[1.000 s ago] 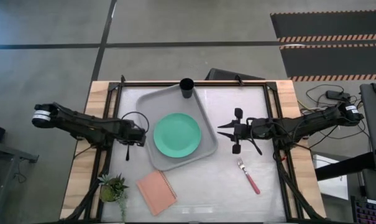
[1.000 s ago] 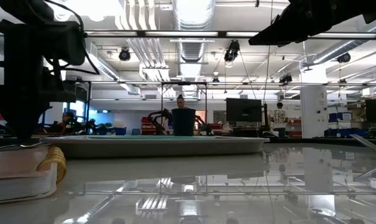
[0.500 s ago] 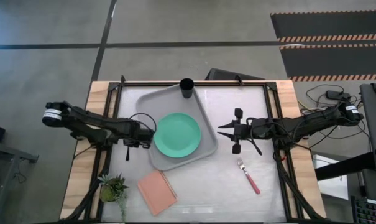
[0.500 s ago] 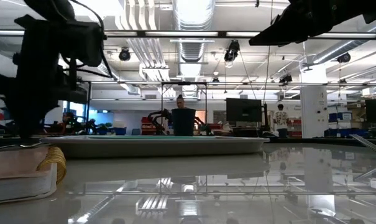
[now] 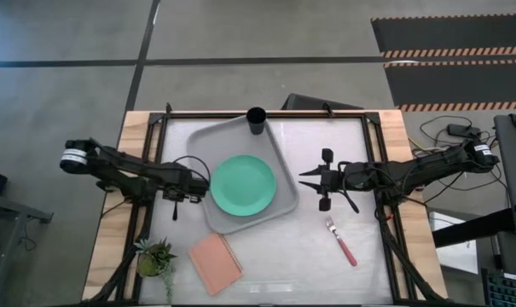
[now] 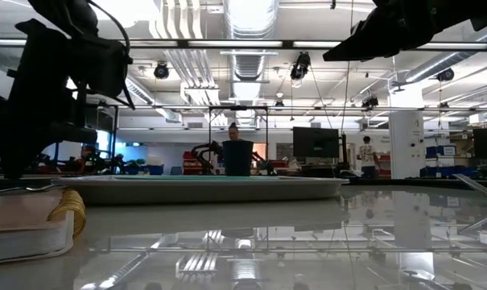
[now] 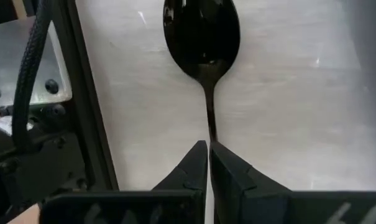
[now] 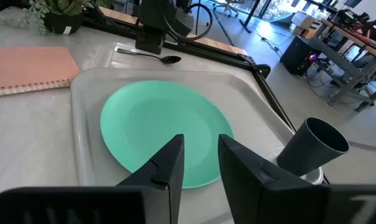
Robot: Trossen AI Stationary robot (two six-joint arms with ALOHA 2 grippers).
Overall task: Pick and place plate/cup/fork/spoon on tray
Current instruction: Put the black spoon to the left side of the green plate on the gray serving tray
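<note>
Overhead and wrist views of the desk (image 5: pixel 266 264). My left hand (image 5: pixel 176 205) sits near the desk's left edge, just beside the left rim of the tray (image 5: pixel 226 218); its fingers (image 7: pixel 191 171) are pressed together on nothing, just above the thin handle of the spoon (image 7: pixel 203 37), whose dark-looking bowl lies on the desk surface ahead of the fingertips. From my right wrist the spoon (image 8: pixel 151 56) shows flat on the desk just outside the tray's rim, under my left arm.

My right hand (image 5: pixel 325 182) hangs above the desk right of centre, well apart from the tray, its fingers (image 8: pixel 166 165) partly spread with a narrow gap and nothing between them.

The tray lies on the left half of the desk, turned slightly out of line with the desk's edges. The mint-green plate (image 5: pixel 243 185) rests flat in the tray's middle. The black cup (image 5: pixel 257 120) stands upright in the tray's far corner, by the desk's far edge.

The fork (image 5: pixel 343 242) lies on the desk toward the near right corner, metal head pointing to the far edge, well apart from the tray. A salmon-pink pad (image 5: pixel 214 263) and a small potted plant (image 5: pixel 156 256) sit near the near left corner.
</note>
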